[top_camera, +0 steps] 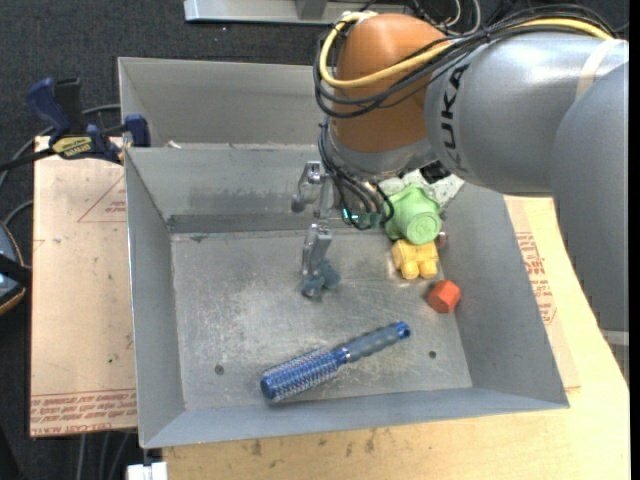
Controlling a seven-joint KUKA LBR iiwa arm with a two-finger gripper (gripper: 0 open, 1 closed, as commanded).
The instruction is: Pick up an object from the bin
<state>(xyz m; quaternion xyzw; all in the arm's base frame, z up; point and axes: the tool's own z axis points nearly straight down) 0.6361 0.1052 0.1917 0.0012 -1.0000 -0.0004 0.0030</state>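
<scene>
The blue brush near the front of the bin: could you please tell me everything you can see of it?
The blue brush is a slim round hairbrush, plastic by its look: a bristled cylindrical head at lower left, a smooth handle pointing up and right. It lies flat and slanted on the floor of the bin near the front wall, touching nothing else; the gripper is farther back, apart from it.
</scene>
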